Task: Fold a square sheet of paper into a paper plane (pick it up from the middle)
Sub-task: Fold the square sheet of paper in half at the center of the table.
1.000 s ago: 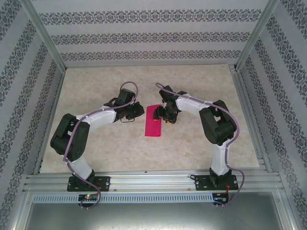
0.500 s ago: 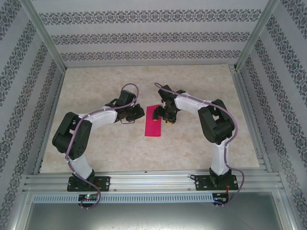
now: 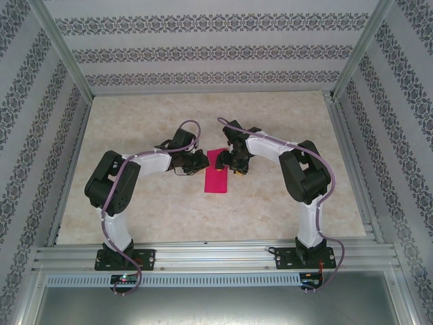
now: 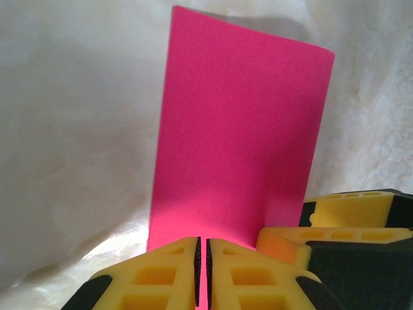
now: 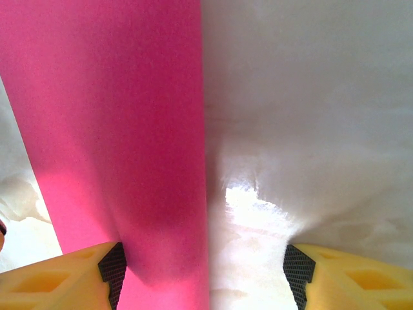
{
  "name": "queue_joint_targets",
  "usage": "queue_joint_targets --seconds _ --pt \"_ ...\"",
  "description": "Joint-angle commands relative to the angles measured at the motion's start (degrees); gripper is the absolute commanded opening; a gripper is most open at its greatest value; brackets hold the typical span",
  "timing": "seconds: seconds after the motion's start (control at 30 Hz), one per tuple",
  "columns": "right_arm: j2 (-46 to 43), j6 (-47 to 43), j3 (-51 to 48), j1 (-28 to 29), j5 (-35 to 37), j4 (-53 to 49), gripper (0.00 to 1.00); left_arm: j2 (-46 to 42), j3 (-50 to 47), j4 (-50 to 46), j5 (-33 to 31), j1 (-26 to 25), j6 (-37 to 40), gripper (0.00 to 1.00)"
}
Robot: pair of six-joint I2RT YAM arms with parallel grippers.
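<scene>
Even, soft light fills the overhead view, sharp throughout. Wrist views blur close up; glare whitens the bench (image 5: 258, 206) toward 6 o'clock.

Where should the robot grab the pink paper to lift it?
Probably at a long edge, near its middle, coming in low from the side. The pink paper lies flat and thin on the table, so from straight above there is nothing to pinch. A finger would have to slip under the edge.

We're seeing hot-pink paper (image 3: 218, 175) on a beige marbled table (image 3: 135, 122), yellow-and-black fingers (image 4: 161, 281) by the paper, grey damask-striped walls (image 3: 203, 27) around it.
</scene>
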Motion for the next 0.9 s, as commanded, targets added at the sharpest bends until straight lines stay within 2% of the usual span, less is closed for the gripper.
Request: queue_joint_targets --seconds 0.0,0.3,0.57,0.7,0.8,0.87 --pt "4.0 -0.5 -2.1 0.0 3.7 -4.1 0.71 2.0 2.0 0.9 1.6 -1.2 -0.7 0.14" --pt "4.0 -0.2 -2.2 0.2 3.5 -3.9 0.72 5.1 3.1 0.4 2.3 -1.9 -0.6 0.08" --pt "2.5 0.2 -1.6 0.2 1.5 -2.3 0.74 6.5 2.1 -3.1 -1.6 -2.0 0.1 0.03" --pt "-2.8 0.9 -1.4 -1.2 -0.8 0.7 0.77 6.9 1.8 -3.1 -1.2 -2.0 0.6 0.03" --pt "-9.1 1.7 -4.4 -3.1 -4.1 7.0 0.77 6.9 1.9 -3.2 -1.0 -2.0 0.9 0.03" --pt "-12.4 2.0 -6.7 -4.1 -7.3 11.3 0.69 7.0 1.9 -3.0 -0.7 -2.0 1.0 0.03"
